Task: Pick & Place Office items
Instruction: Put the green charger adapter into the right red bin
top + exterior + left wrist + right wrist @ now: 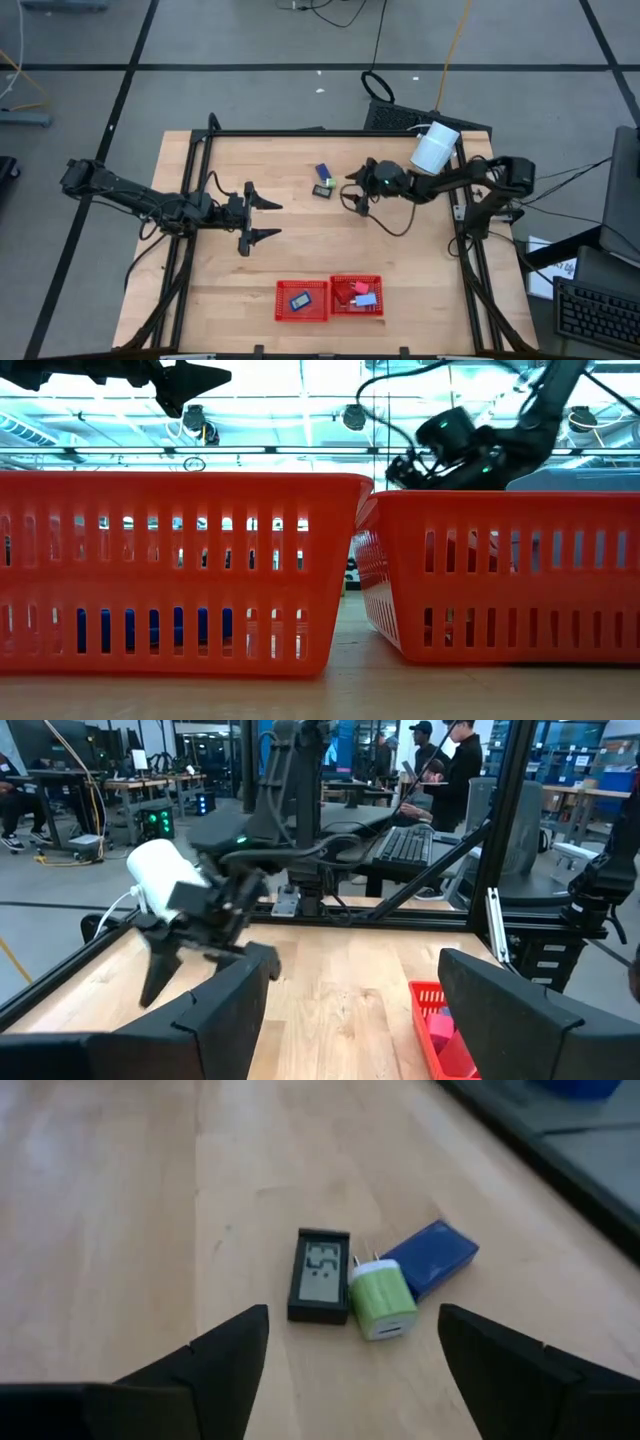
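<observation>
Three office items lie together on the far middle of the table: a black block with a grey display [319, 1275], a green block with two metal prongs [381, 1302] and a dark blue block [430, 1258]. The green block touches both others. In the high view the dark blue block [323, 172] lies just beyond the black and green pair [321, 190]. My right gripper [353, 1318] [352, 190] is open, just right of them and above the table, touching nothing. My left gripper [264, 220] [355, 970] hangs open over the table's middle left, holding nothing.
Two red mesh trays stand side by side at the near edge. The left one [280, 300] holds a dark blue piece [301, 300]; the right one [380, 281] holds red and light blue pieces [360, 294]. A white cylinder [435, 148] sits beside the right arm. People stand in the room beyond [455, 760].
</observation>
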Robot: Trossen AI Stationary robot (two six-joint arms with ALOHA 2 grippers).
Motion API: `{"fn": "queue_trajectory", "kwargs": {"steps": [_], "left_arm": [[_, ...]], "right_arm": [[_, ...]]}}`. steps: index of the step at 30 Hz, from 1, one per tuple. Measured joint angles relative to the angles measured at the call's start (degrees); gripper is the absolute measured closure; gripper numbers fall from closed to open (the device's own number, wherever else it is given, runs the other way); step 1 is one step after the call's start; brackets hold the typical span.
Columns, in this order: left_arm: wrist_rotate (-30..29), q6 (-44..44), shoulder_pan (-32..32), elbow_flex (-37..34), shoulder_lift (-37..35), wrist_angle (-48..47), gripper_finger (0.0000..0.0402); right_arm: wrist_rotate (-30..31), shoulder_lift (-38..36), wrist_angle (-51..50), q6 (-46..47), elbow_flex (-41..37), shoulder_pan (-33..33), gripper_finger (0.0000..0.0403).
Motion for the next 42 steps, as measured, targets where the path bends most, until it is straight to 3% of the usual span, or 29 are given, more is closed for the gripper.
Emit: {"fn": "queue_trajectory", "kwargs": {"steps": [4,12,25,42], "left_arm": [[0.0,-0.04,0.0,0.0,0.0,0.02,0.0107],[0.0,-0.15,0.0,0.0,0.0,0.0,0.0122],[0.0,-0.1,0.07,0.0,0.0,-0.02,0.0115],[0.01,-0.09,0.07,0.0,0.0,-0.02,0.0133]], "right_arm": [[-4.62,4.98,-3.34,-1.69,5.56,-2.94,0.0121],[-6.46,13.46,-12.75,-5.13,16.72,-5.27,0.0126],[-7.95,17.09,-17.97,-8.74,19.19,-5.29,0.0132],[-7.95,17.03,-17.06,-9.61,19.19,-3.89,0.0248]]}}
